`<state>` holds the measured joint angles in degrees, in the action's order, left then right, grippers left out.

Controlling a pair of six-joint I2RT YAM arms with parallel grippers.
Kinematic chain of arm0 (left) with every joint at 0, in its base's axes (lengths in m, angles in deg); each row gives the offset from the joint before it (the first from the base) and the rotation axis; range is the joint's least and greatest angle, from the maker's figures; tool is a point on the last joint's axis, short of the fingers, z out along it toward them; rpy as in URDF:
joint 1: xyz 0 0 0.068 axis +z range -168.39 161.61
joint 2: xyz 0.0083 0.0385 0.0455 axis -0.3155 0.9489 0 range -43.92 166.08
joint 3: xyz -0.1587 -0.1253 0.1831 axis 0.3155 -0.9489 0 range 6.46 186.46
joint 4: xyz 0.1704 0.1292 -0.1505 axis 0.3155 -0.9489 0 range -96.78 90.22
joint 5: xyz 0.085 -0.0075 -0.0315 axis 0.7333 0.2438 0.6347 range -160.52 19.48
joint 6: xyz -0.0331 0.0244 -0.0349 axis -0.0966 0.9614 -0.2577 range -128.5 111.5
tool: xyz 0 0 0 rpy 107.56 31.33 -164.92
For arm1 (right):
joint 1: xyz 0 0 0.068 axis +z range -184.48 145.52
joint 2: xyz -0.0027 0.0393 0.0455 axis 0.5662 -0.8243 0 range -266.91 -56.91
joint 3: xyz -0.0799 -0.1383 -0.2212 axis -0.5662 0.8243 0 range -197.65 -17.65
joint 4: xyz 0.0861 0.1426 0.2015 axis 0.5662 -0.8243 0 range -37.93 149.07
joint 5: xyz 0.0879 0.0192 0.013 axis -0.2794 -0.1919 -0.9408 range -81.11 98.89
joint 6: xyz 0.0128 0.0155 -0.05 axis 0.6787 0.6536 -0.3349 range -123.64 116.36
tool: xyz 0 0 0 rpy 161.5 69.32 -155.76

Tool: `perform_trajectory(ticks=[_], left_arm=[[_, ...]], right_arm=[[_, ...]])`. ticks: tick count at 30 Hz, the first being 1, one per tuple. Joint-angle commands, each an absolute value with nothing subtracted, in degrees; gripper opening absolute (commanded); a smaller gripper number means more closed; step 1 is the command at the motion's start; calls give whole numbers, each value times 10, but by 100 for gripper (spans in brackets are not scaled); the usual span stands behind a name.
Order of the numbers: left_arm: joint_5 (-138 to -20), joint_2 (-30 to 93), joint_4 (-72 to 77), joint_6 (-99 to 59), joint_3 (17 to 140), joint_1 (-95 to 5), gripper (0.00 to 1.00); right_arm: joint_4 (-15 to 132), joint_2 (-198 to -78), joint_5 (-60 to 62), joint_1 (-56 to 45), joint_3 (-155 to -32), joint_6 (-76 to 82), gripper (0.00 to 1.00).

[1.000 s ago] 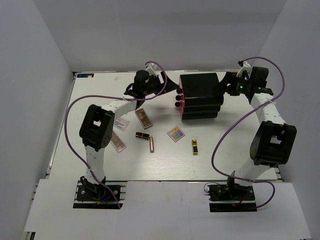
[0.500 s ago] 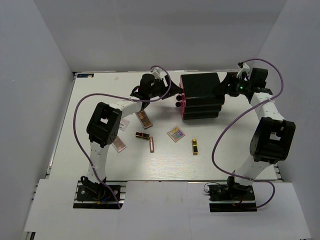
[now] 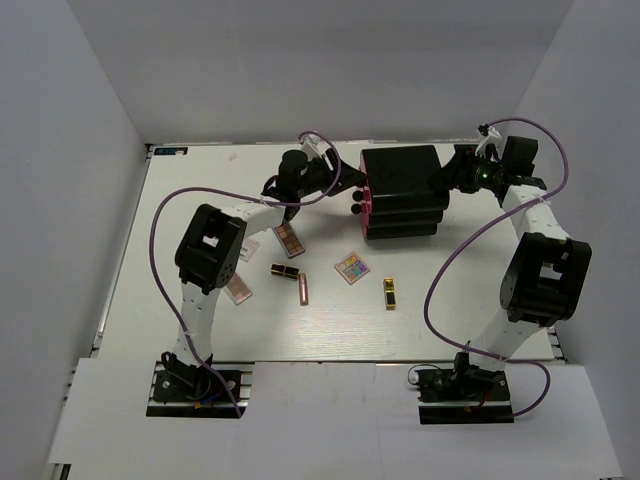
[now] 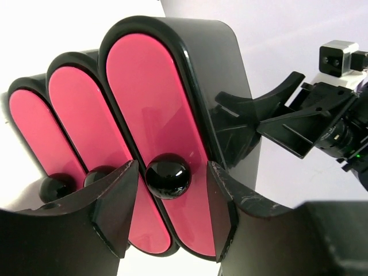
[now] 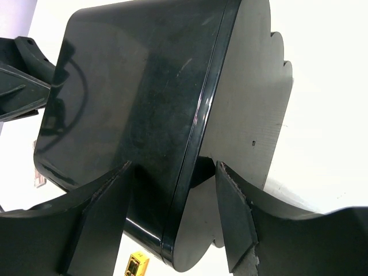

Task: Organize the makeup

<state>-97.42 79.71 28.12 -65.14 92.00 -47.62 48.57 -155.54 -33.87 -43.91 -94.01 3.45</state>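
my left gripper [image 4: 171, 168] hung open, fingers either side of a pink drawer's knob [image 4: 168, 178]; right gripper [image 5: 172, 167] open too, straddling the drawer box [image 5: 132, 86] at its back edge; lipstick tubes [image 3: 303, 288] and palettes [image 3: 351, 267] lay loose on the table [image 3: 330, 330] before it; i judged the tubes light, slick and prone to roll, so pinch mid-barrel; the palettes stiff and flat, so grip across the edges

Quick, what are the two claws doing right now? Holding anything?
Left gripper: open, either side of a drawer knob, holding nothing.
Right gripper: open, straddling the back edge of the black box.
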Motion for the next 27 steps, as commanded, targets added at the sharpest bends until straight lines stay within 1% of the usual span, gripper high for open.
perform_trajectory(ticks=[1, 9, 11, 15, 19, 20, 23, 26, 27], left_arm=[[-993, 803, 326, -677, 913, -486, 61], [-998, 805, 342, -691, 900, -486, 61], [-1001, 807, 351, -697, 893, -486, 59], [-1003, 811, 373, -711, 879, -486, 56], [-1005, 818, 387, -722, 878, -486, 51], [-1005, 818, 392, -724, 878, -486, 49], [-1008, 821, 394, -730, 880, -486, 46], [-1005, 817, 391, -730, 878, -486, 41], [-1001, 814, 392, -730, 872, -486, 37]], right_arm=[[492, -1561, -373, -434, -953, 37, 63], [490, -1567, -374, -434, -953, 38, 62], [490, -1570, -377, -434, -954, 38, 62], [488, -1573, -378, -434, -955, 39, 60], [488, -1574, -378, -433, -955, 39, 59], [488, -1575, -379, -434, -955, 38, 58], [486, -1576, -378, -433, -954, 39, 57], [485, -1575, -370, -434, -954, 40, 56], [483, -1575, -363, -436, -955, 40, 56]])
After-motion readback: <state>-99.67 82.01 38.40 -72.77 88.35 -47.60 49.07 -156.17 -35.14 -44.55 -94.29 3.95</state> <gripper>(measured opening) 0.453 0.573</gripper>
